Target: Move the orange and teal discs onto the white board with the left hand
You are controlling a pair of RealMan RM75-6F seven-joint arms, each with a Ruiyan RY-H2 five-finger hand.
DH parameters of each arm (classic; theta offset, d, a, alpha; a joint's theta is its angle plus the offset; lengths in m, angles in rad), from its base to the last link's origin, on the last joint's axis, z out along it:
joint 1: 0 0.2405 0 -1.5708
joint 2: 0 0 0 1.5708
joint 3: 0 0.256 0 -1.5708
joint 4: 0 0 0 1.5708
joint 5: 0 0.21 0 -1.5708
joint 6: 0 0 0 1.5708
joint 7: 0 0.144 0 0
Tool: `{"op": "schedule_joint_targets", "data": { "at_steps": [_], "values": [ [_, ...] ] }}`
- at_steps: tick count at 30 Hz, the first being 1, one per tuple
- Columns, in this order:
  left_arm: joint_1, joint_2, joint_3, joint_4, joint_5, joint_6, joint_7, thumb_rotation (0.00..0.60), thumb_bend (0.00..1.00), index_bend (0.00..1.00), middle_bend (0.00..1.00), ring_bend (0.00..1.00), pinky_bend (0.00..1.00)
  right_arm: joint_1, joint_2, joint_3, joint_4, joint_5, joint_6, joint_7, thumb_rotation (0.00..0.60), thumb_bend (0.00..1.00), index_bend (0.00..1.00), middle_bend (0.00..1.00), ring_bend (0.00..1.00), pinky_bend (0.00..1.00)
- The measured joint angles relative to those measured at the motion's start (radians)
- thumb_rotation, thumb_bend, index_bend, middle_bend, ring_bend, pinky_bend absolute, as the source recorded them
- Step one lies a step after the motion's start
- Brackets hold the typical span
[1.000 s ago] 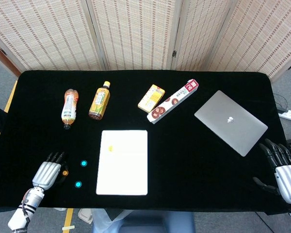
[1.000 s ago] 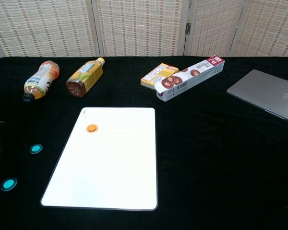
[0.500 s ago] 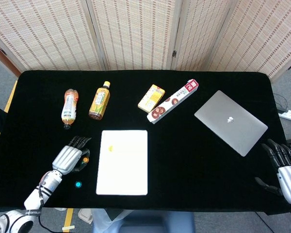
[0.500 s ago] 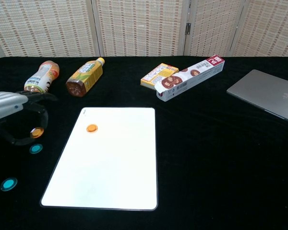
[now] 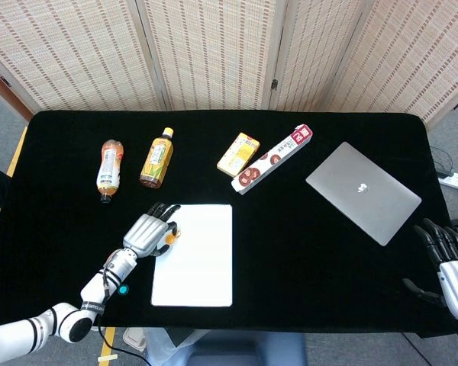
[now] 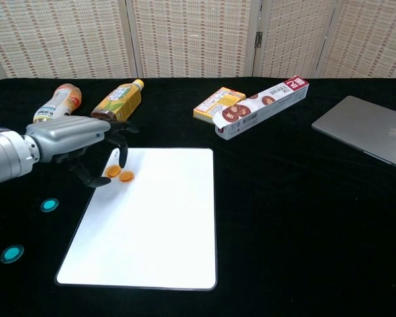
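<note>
**Left hand holds an orange disc at the board's upper-left corner**

I have the left hand (image 6: 86,142) over the upper-left corner of the white board (image 6: 158,224), fingers curled downward, and it pinches an orange disc (image 6: 112,171) between the thumb and a fingertip. In the chest view this held disc sits right at the board's left edge; I cannot tell whether it touches the surface. Just beside it, to the right, a second orange disc (image 6: 126,176) lies flat on the board.

Two teal discs are on the black tablecloth (image 6: 284,218), left of the board and apart from it: one teal disc (image 6: 49,205) is nearer the board's upper half, the other teal disc (image 6: 12,253) is lower and further left. In the head view my forearm covers most of that area, and only one teal spot shows beside the wrist.

My right hand (image 5: 450,263) is at the table's right edge, well away from the board, its fingers spread and nothing in them.

Behind the board, two bottles lie on their sides: one with an orange and white label (image 6: 56,109) and one with a yellow label (image 6: 117,100). To the right are a yellow carton (image 6: 218,102), touching a long red and white box (image 6: 263,105), and a closed grey laptop (image 6: 373,132).
</note>
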Motion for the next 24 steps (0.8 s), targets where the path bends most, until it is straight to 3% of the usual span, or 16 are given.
{"op": "schedule_joint_targets", "data": {
  "at_steps": [12, 24],
  "values": [
    [-0.097, -0.091, -0.036, 0.065, -0.131, -0.058, 0.091, 0.6, 0.4, 0.48, 0.08, 0.0, 0.0, 0.005, 0.0, 0.002, -0.001, 0.006, -0.012, 0.0, 0.6, 0.21, 0.0, 0.0, 0.0, 0.0],
    [-0.162, -0.144, -0.035, 0.107, -0.244, -0.083, 0.163, 0.6, 0.4, 0.47, 0.08, 0.0, 0.0, 0.0, 0.003, 0.004, 0.008, 0.017, -0.012, 0.01, 0.6, 0.21, 0.0, 0.0, 0.0, 0.0]
  ]
}}
